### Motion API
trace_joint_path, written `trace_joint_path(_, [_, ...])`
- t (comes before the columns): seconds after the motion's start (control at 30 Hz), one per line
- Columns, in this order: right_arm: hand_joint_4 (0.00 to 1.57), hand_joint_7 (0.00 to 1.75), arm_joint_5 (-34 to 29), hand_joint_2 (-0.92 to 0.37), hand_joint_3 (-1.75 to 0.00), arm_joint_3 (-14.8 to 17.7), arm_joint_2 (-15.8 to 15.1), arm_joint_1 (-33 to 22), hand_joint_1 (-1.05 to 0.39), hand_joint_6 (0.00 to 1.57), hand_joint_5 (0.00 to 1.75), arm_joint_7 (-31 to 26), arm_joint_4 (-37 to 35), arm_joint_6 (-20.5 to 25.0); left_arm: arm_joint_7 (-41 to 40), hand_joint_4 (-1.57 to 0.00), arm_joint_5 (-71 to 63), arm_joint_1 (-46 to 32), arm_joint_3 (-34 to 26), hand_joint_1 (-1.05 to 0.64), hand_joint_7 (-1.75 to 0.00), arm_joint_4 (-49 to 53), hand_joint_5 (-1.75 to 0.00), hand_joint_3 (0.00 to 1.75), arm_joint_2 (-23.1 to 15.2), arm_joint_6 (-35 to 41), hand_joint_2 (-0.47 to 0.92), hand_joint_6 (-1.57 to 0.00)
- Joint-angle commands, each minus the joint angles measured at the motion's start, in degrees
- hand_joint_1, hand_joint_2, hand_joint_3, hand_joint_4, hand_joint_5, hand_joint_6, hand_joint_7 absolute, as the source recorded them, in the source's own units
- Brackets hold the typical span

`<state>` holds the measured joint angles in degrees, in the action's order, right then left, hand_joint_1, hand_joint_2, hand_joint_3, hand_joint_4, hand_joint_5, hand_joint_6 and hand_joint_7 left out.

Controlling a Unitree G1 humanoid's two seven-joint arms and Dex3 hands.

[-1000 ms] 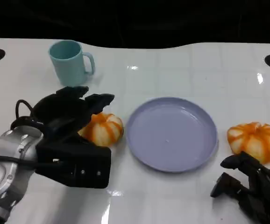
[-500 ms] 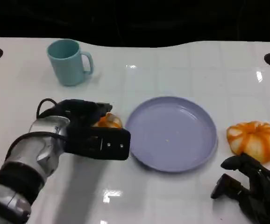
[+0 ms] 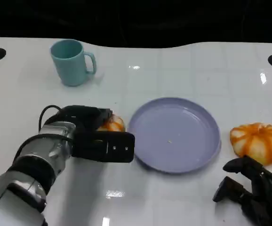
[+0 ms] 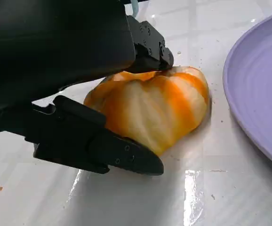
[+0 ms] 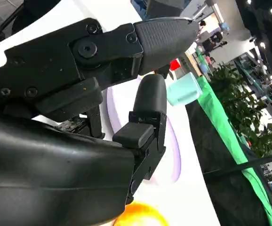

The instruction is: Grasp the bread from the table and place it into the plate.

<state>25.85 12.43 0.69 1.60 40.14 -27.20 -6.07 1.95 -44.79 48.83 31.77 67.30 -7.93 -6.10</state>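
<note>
**Left hand open around the bread beside the plate**

Not yet gripping the bread (image 4: 150, 106) on the white table (image 3: 183, 70), the left hand (image 3: 96, 136) has its black fingers (image 4: 98, 148) open on both sides of it, one below and one over the top. The bread is a round, pumpkin-shaped bun, cream-coloured with orange stripes running between its lobes, its crust glossy. It rests on the tabletop just beside the left rim of the lavender plate (image 3: 173, 134), not on it. A second bun (image 3: 257, 141) of the same look sits to the right of the plate. The right hand (image 3: 251, 193) lies near that bun with its fingers curled loosely and apart, holding nothing. A teal mug (image 3: 72, 61) stands at the far left.
</note>
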Motion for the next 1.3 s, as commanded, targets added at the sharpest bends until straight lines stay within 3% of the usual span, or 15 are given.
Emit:
trace_joint_path(0.03, [0.67,1.2,0.4,-0.92,-0.21,0.3,-0.7,-0.4,-0.53,0.6,1.5,-0.2,0.6,0.1,-1.7,-0.23,0.8,0.5,0.6,-0.48,-0.03,3.1,-0.11,0.01,0.2,-0.6,0.9,-0.3])
trace_joint_path(0.17, [0.67,1.19,0.2,-0.92,-0.21,0.2,-0.9,-0.2,-0.53,0.6,1.5,0.4,-0.1,-0.5,-5.9,-0.24,1.2,0.0,0.3,-0.48,-0.03,4.3,-0.1,0.01,0.4,-1.3,0.9,-0.31])
trace_joint_path(0.2, [0.67,1.2,0.2,-0.92,-0.23,0.3,-1.1,0.0,-0.53,0.6,1.5,0.7,-0.7,-0.9,-10.1,-0.51,0.9,-0.5,0.4,-0.39,-0.09,4.9,-0.28,0.1,0.3,-1.9,0.91,-0.53])
trace_joint_path(0.23, [0.67,1.2,0.1,-0.92,-0.24,0.3,-1.1,0.2,-0.53,0.6,1.5,0.9,-1.1,-1.2,-13.2,-0.66,0.6,-0.9,0.5,-0.33,-0.1,5.5,-0.71,0.12,0.3,-2.5,0.92,-0.82])
trace_joint_path(0.3, [0.67,1.2,0.3,-0.92,-0.24,0.5,-1.2,0.5,-0.53,0.6,1.5,1.3,-1.8,-1.2,-16.7,-0.7,0.2,-1.0,1.0,-0.31,-0.09,6.4,-1.0,0.13,0.2,-3.2,0.92,-0.98])
trace_joint_path(0.33, [0.67,1.19,0.5,-0.92,-0.24,0.6,-1.2,0.6,-0.52,0.59,1.5,1.6,-2.0,-1.0,-17.8,-0.72,0.0,-0.9,1.2,-0.29,-0.24,6.8,-1.42,0.09,0.1,-3.4,0.92,-1.08])
trace_joint_path(0.37, [0.67,1.18,0.6,-0.92,-0.24,0.8,-1.0,0.6,-0.52,0.59,1.49,1.5,-2.1,-1.1,-19.9,-0.72,0.1,-1.0,1.1,-0.29,-0.43,7.2,-1.58,0.07,0.0,-3.3,0.92,-1.03])
trace_joint_path(0.4, [0.67,1.18,0.6,-0.92,-0.24,0.9,-0.9,0.6,-0.51,0.59,1.49,1.3,-2.1,-1.2,-21.3,-0.79,0.2,-1.1,1.0,-0.25,-1.13,7.4,-1.68,0.14,-0.1,-3.3,0.92,-0.79])
trace_joint_path(0.43, [0.68,1.18,0.5,-0.92,-0.24,0.9,-0.8,0.5,-0.51,0.59,1.49,1.2,-2.0,-1.4,-22.2,-0.81,0.4,-1.1,0.9,-0.24,-1.38,7.6,-1.71,0.15,-0.1,-3.3,0.92,-0.69])
trace_joint_path(0.47, [0.68,1.18,0.5,-0.92,-0.24,0.9,-0.8,0.5,-0.5,0.59,1.49,1.1,-2.0,-1.5,-22.7,-0.82,0.5,-1.1,0.9,-0.23,-1.51,7.7,-1.73,0.16,-0.1,-3.3,0.92,-0.64])
trace_joint_path(0.57, [0.68,1.18,0.3,-0.92,-0.23,0.8,-0.9,0.6,-0.52,0.59,1.49,1.0,-2.2,-1.4,-25.4,-0.84,1.4,-1.3,0.0,-0.17,-1.71,7.8,-1.74,0.19,-0.5,-5.0,0.92,-0.6])
trace_joint_path(0.8, [0.67,1.19,0.6,-0.92,-0.22,1.0,-1.2,1.1,-0.52,0.59,1.49,1.8,-3.1,-1.5,-27.6,-0.84,3.8,-1.4,-2.4,-0.16,-1.75,7.2,-1.75,0.2,-0.3,-6.5,0.92,-0.59])
trace_joint_path(0.87, [0.67,1.19,1.0,-0.92,-0.23,1.2,-1.5,1.9,-0.51,0.59,1.49,2.7,-4.3,-1.3,-28.9,-0.87,7.8,-1.6,-6.2,-0.18,-1.75,6.0,-1.75,0.69,0.2,-8.2,0.78,-0.61])
trace_joint_path(0.97, [0.66,1.18,1.4,-0.92,-0.23,1.5,-1.8,2.5,-0.5,0.59,1.48,3.3,-5.4,-1.1,-28.0,-0.87,10.9,-1.3,-8.7,-0.19,-1.75,4.7,-1.75,0.94,0.8,-9.7,0.69,-0.63])
trace_joint_path(1.3, [0.66,1.21,1.0,-0.92,-0.23,1.6,-2.0,3.1,-0.51,0.56,1.51,3.0,-6.3,-1.4,-31.3,-0.91,10.8,-0.2,-8.5,-0.14,-1.75,0.2,-1.75,1.22,2.6,-15.0,0.51,-0.7])
